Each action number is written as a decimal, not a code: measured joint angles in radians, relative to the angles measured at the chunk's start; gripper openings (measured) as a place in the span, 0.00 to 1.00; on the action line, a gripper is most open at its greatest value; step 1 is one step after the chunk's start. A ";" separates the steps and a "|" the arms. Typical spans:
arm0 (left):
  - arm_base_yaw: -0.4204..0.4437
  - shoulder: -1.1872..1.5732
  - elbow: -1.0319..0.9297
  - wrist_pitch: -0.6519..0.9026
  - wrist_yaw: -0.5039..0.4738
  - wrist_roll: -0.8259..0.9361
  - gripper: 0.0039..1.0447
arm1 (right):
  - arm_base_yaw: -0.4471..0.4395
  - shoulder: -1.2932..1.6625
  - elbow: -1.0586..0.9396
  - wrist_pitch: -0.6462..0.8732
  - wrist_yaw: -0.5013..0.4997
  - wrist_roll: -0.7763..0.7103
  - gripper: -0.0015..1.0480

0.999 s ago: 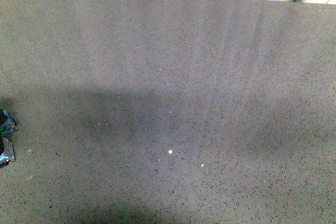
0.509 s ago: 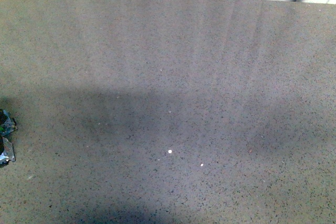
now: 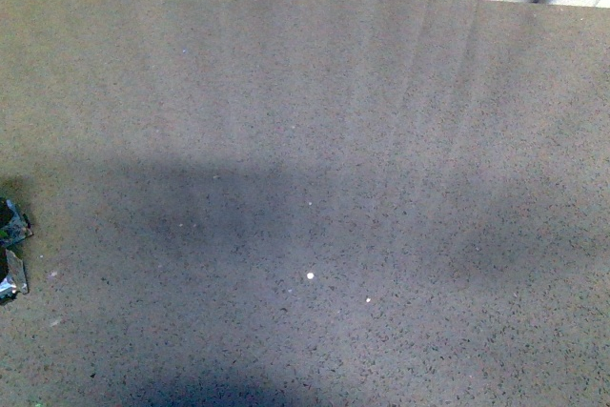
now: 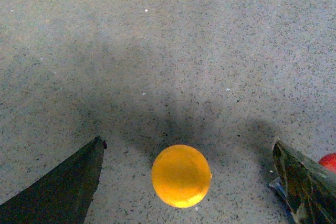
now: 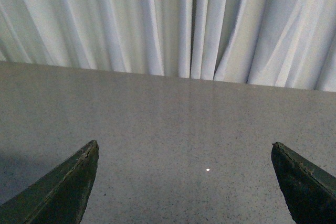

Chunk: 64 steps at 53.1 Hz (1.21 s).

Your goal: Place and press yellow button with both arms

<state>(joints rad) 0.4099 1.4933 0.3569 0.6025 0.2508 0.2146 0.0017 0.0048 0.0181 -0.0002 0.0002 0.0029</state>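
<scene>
- Nothing has shifted on the table (image 3: pixel 381 121); the crumpled scrap (image 3: pixel 11 224) lies as before.
- Left gripper (image 4: pixel 187 141) is spread wide, with the yellow button (image 4: pixel 181 176) between its jaws, untouched, probably for grasping.
- Right gripper (image 5: pixel 184 144) is spread too and empty, likely waiting to press.

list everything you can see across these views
yellow button: one, yellow cap, on the table between the left gripper's fingers, touching neither
red thing: one, red, cut off at the left wrist view's edge, unidentifiable
crumpled scrap: one, blue-silver, far left of the front view
table: one, speckled grey
curtain: one, white, behind the table's far edge
left gripper: one, dark, open
right gripper: one, dark, open over bare table
</scene>
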 joint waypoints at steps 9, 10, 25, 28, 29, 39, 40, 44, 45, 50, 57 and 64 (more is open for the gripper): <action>0.005 0.106 0.050 0.039 -0.016 -0.001 0.91 | 0.000 0.000 0.000 0.000 0.000 0.000 0.91; 0.005 0.115 0.053 0.039 -0.016 -0.002 0.91 | 0.000 0.000 0.000 0.000 0.000 0.000 0.91; 0.005 0.174 0.061 0.046 -0.015 -0.022 0.91 | 0.000 0.000 0.000 0.000 0.000 0.000 0.91; 0.006 0.187 0.063 0.051 -0.015 -0.025 0.91 | 0.000 0.000 0.000 0.000 0.000 0.000 0.91; 0.006 0.191 0.063 0.053 -0.015 -0.026 0.91 | 0.000 0.000 0.000 0.000 0.000 0.000 0.91; 0.021 0.232 0.085 0.060 -0.017 -0.029 0.91 | 0.000 0.000 0.000 0.000 0.000 0.000 0.91; 0.023 0.236 0.089 0.062 -0.019 -0.031 0.91 | 0.000 0.000 0.000 0.000 0.000 0.000 0.91; 0.027 0.249 0.100 0.066 -0.021 -0.035 0.91 | 0.000 0.000 0.000 0.000 0.000 0.000 0.91; 0.027 0.251 0.101 0.066 -0.021 -0.036 0.91 | 0.000 0.000 0.000 0.000 0.000 0.000 0.91; 0.029 0.270 0.109 0.074 -0.023 -0.044 0.91 | 0.000 0.000 0.000 0.000 0.000 0.000 0.91; 0.017 0.290 0.109 0.089 -0.026 -0.051 0.91 | 0.000 0.000 0.000 0.000 0.000 0.000 0.91; 0.008 0.307 0.109 0.098 -0.027 -0.051 0.91 | 0.000 0.000 0.000 0.000 0.000 0.000 0.91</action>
<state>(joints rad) 0.4179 1.8008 0.4664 0.7002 0.2241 0.1635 0.0017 0.0048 0.0181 -0.0002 0.0002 0.0029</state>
